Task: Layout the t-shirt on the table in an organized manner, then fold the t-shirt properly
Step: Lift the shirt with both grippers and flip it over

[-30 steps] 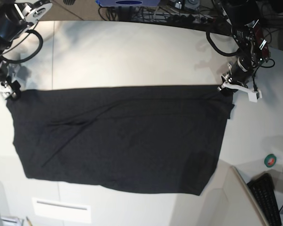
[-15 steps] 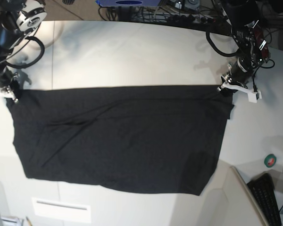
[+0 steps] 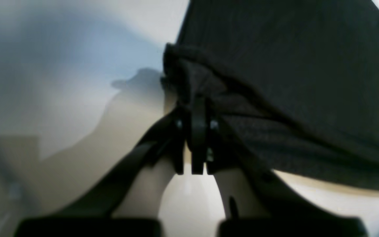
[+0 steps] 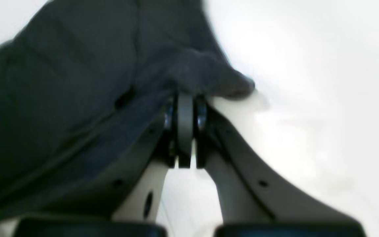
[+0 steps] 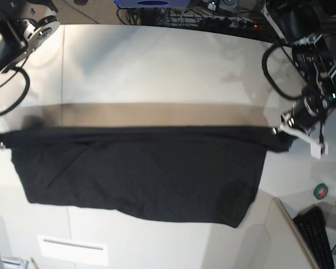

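While both arms hold the t-shirt (image 5: 140, 174) taut by its far edge, the left gripper (image 3: 198, 108) and right gripper (image 4: 184, 98) each clenched on a bunched corner, a first fold looks underway, the cloth lifted off the table (image 5: 157, 67); more folds remain, I'd judge. Cables and a keyboard (image 5: 319, 238) crowd the edges.

large plain black soft cloth t-shirt (image 5: 140, 171): matt, fine knit weave, lightly creased. very large off-white smooth tabletop (image 5: 157, 67): hard, slight sheen w/ soft reflections. black gripper fingers (image 3: 199, 138): smooth plastic-looking, semi-gloss.
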Action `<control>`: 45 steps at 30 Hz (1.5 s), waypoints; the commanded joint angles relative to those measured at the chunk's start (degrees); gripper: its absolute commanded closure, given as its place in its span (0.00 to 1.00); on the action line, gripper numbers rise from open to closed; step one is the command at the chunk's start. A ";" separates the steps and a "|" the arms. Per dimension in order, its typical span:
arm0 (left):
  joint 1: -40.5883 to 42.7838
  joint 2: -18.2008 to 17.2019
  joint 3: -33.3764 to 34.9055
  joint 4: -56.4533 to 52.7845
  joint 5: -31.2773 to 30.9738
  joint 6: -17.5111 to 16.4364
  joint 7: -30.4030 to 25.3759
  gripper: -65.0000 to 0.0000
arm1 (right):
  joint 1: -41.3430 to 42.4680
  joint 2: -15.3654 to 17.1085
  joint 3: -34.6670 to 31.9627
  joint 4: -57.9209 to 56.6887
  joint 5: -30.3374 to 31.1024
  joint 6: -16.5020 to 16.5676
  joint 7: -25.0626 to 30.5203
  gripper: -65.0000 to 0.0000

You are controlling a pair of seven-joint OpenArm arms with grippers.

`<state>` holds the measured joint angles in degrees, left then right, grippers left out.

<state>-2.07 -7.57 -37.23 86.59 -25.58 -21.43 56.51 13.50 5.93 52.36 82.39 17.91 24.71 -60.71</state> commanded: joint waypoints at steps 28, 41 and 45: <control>1.05 -3.11 2.02 12.18 -0.75 5.83 8.59 1.00 | -10.20 0.70 -6.16 20.42 1.65 -12.53 -0.79 1.00; 1.32 -3.46 2.46 11.74 -0.66 5.83 8.50 1.00 | -13.36 -0.88 -5.98 19.02 1.65 -12.45 3.78 1.00; -6.15 -4.16 5.89 9.11 -0.66 5.83 8.59 1.00 | -5.19 3.78 -9.33 11.98 1.65 -12.45 3.78 1.00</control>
<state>-7.60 -10.94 -31.05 94.72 -25.87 -15.51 66.24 7.79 8.91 42.83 93.30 19.81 12.45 -57.95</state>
